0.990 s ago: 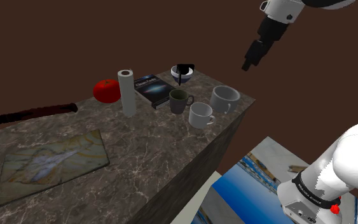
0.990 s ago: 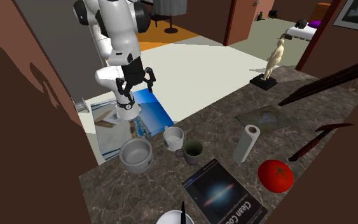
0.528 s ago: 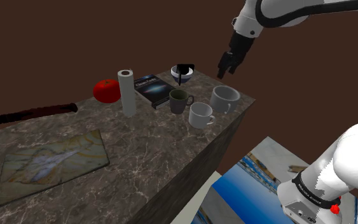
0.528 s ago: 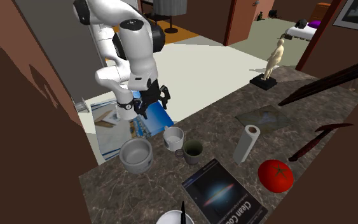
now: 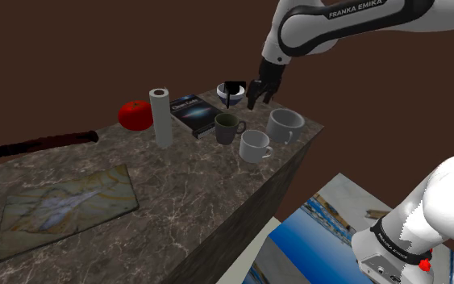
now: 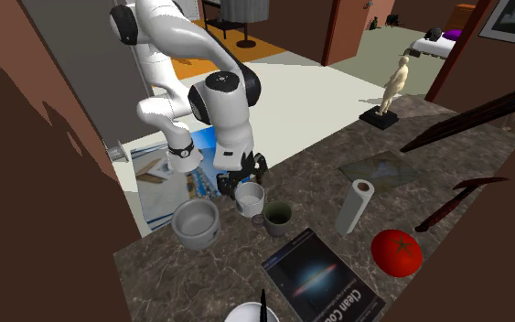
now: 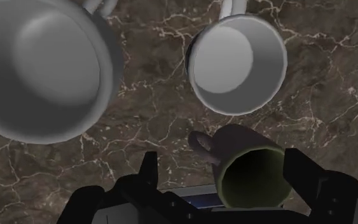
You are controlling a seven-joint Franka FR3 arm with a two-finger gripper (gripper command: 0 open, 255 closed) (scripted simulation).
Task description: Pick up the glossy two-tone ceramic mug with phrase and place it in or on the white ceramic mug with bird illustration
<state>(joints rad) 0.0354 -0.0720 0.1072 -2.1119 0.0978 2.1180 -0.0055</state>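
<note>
Fingers spread, the gripper [image 7: 223,167] hovers over the dark, green-lined mug [image 7: 250,178], which stands upright and untouched on the marble counter [image 5: 177,177]. Beyond stand the small white mug [image 7: 238,63] and a larger grey mug [image 7: 41,67]. Nearest the camera, a bowl [image 5: 225,94] holds a black utensil [image 5: 233,85].

The white bowl [image 6: 240,315] (dark utensil [image 6: 262,307] inside) runs off the frame edge.

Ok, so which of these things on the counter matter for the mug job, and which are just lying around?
For the job: dark mug with green inside; small white mug; hand, open.

Lying about: large grey mug; paper roll; tomato; book; bowl; figurine.
</note>
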